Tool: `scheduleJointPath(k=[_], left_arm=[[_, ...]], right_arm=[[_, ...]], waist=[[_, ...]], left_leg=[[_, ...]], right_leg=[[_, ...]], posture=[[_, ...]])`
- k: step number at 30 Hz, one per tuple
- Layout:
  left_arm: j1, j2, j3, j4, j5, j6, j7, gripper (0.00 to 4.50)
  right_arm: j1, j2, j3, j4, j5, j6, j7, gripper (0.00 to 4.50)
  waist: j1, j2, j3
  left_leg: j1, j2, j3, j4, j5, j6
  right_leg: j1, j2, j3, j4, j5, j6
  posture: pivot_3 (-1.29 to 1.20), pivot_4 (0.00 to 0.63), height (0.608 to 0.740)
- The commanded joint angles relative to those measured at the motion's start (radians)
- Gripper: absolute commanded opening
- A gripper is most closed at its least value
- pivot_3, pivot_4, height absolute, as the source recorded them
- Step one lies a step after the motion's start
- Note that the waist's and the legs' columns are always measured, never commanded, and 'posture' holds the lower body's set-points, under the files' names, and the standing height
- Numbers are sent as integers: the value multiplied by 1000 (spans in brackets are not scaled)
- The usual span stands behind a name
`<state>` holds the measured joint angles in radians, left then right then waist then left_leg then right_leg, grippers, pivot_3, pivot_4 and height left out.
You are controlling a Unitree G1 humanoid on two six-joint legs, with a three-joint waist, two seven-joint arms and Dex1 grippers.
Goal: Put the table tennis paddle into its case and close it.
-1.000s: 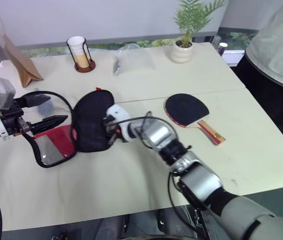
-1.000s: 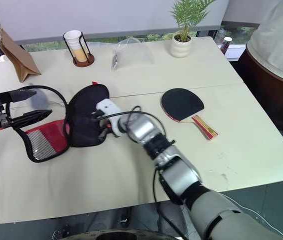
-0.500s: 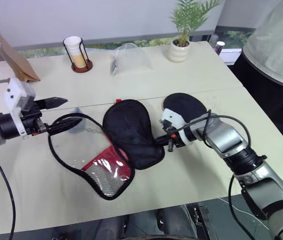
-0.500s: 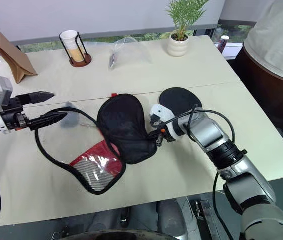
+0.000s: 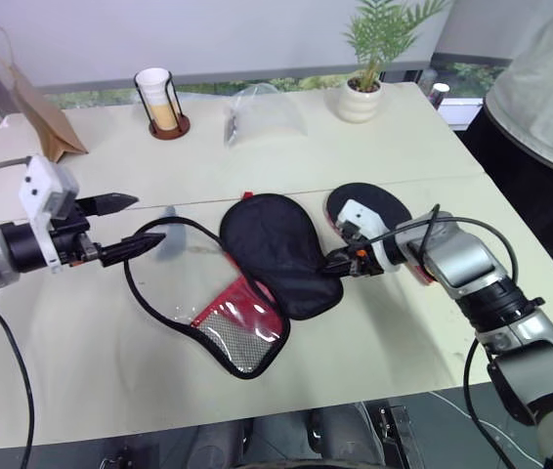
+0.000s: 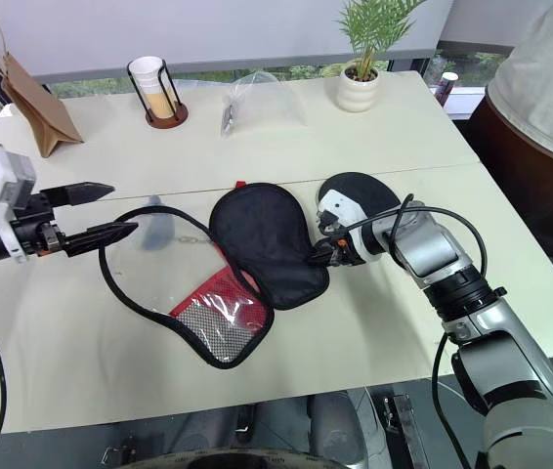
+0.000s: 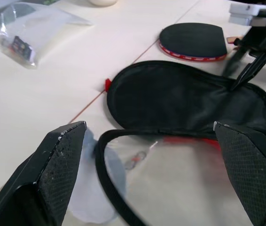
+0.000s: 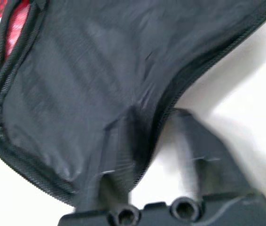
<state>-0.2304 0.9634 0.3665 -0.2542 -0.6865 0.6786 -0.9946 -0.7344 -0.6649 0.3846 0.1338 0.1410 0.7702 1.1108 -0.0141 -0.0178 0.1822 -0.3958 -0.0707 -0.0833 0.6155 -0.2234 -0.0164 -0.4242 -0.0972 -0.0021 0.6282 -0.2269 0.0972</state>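
Observation:
The case (image 5: 281,249) lies unzipped and spread flat mid-table, black half toward the paddle, red mesh half (image 5: 237,327) toward the table's front edge. The table tennis paddle (image 5: 374,203) rests black face up just right of the case, and my right arm hides its handle. My right gripper (image 5: 333,264) is at the black half's right rim. In the right wrist view its fingers (image 8: 194,146) stand apart astride the zip edge (image 8: 154,127), open. Left of the case my left gripper (image 5: 149,219) hovers open and holds nothing. The case's loose rim (image 7: 109,155) lies just ahead of it.
Along the table's far side stand a brown paper bag (image 5: 37,107), a cup in a black wire holder (image 5: 159,98), a clear plastic bag (image 5: 262,112) and a potted plant (image 5: 366,88). A person (image 5: 550,88) stands beyond the table's right end.
My right gripper dragged the case to the right, up beside the paddle, and the case spread open. Its fingers then parted on the rim. The left gripper barely moved.

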Motion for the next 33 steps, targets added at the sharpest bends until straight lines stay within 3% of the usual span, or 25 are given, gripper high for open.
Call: scheduleJointPath(k=[1, 2, 3, 7, 11, 16, 23, 26, 31, 32, 33], left_arm=[[-28, -9, -3, -9, -9, -16, 1, 4500], [-32, -14, -7, -11, -10, -14, 1, 4500], [-36, -19, -9, -12, -11, -13, 1, 4500], [-53, -36, -23, -16, -16, -11, 2, 4500], [-87, -48, -58, 13, 2, -26, -12, 4500], [-157, -60, -117, 71, 27, -52, -35, 4500], [-212, -60, -156, 124, 52, -71, -66, 4500], [-213, -54, -152, 124, 50, -70, -73, 4500], [-212, -43, -146, 124, 43, -62, -94, 4500], [-209, -38, -146, 120, 38, -58, -105, 4500], [-202, -34, -147, 114, 34, -55, -116, 4500]], right_arm=[[-36, -37, -86, -61, 18, 32, -19, 3741], [-43, -52, -110, -76, 19, 46, -30, 4287], [-48, -67, -139, -88, 21, 59, -46, 4470], [-16, -160, -244, -173, 23, 120, -106, 4470], [111, -255, -283, -257, -9, 124, -162, 4470], [229, -259, -313, -214, -12, 132, -222, 4470], [231, -201, -306, -73, -3, 111, -264, 4470], [226, -187, -324, -50, 13, 120, -267, 3665], [212, -181, -335, -43, 33, 146, -267, 1170], [207, -183, -339, -48, 40, 154, -264, 840], [204, -186, -342, -53, 45, 160, -261, 834]], waist=[[1, 0, 0], [1, 0, 0], [2, 0, 0], [6, 0, 0], [6, -2, 0], [0, -1, 0], [1, -1, 0], [1, -1, 0], [2, -1, 0], [2, -1, 0], [2, -1, 0]], left_leg=[[-1, 0, 0, 0, 0, 0], [-1, 0, 0, 0, 0, 0], [-1, 0, 0, 0, 0, 0], [-5, 0, -1, 2, 0, 0], [-8, 0, -2, 3, 0, 0], [-9, 0, 0, 6, 0, 1], [-10, 0, 0, 9, 0, 1], [-11, 0, -1, 12, -1, 3], [-11, 0, 0, 14, -2, 4], [-11, 0, 0, 14, -2, 4], [-11, 0, -1, 14, -2, 4]], right_leg=[[0, 0, 0, 0, 0, 0], [-1, 0, 0, 0, 0, 0], [-1, 0, 0, 0, 0, 0], [-3, 0, 0, 0, 0, 0], [-5, 0, -2, -1, 0, 0], [-5, 0, -1, 0, 0, 0], [-4, 0, -1, 0, 0, 0], [-4, 0, -2, 0, 0, 0], [-3, 0, -1, 0, 0, 0], [-3, 0, -1, 0, 0, 1], [-3, 0, -1, 0, 0, 1]], posture=[[0, 150, 740], [0, 150, 740], [0, 150, 740], [0, 150, 740], [0, 150, 740], [0, 150, 740], [0, 150, 740], [0, 150, 740], [0, 150, 740], [0, 150, 740], [0, 150, 740]])
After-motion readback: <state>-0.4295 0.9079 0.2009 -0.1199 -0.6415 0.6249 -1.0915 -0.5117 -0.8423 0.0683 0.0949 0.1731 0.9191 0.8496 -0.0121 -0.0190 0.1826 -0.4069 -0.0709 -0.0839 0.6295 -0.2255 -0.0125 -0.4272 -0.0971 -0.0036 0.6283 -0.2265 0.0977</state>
